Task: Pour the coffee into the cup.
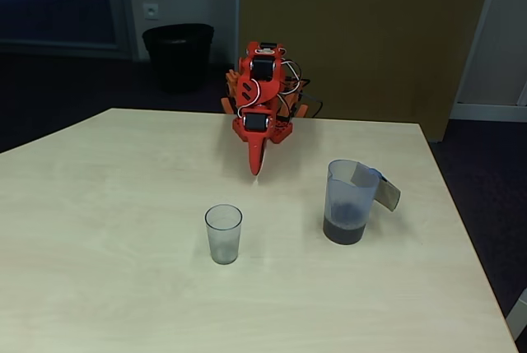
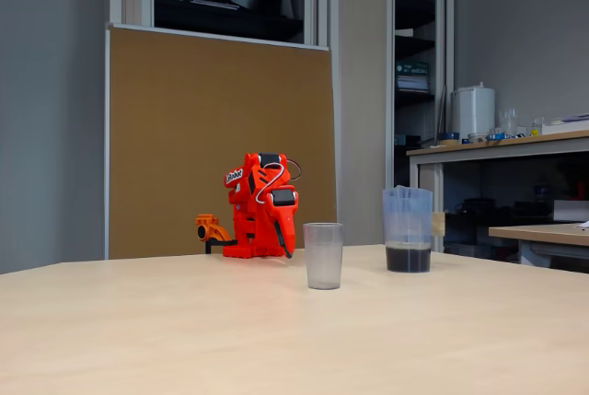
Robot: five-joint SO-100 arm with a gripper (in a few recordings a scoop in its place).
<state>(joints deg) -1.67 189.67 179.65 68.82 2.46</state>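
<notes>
My arm [image 1: 259, 94] is folded up at the far edge of the table [image 1: 99, 229], gripper [image 1: 256, 168] pointing down at the tabletop, holding nothing. Fingers look pressed together into one narrow point in both fixed views, no gap I can make out.

The cup [image 1: 223, 234] stands upright, empty, near-centre of the table, nearer than the gripper and well apart from it. The jug [image 1: 350, 201] stands upright to the right of the cup in this view, grey handle [image 1: 385, 188] turned to the right and a bit far. The coffee [image 1: 343, 230] is a shallow dark layer at the jug bottom; same in the low fixed view: coffee [image 2: 408, 258], cup [image 2: 322, 255].

Nothing started yet, I judge. Risks:
- The handle faces away from my arm, so an awkward grab could twist or knock the jug over.
- The cup is light and empty; a bump from the jug rim would tip it.
- With so little coffee I need a steep tilt, so it may surge past the narrow cup mouth.
</notes>
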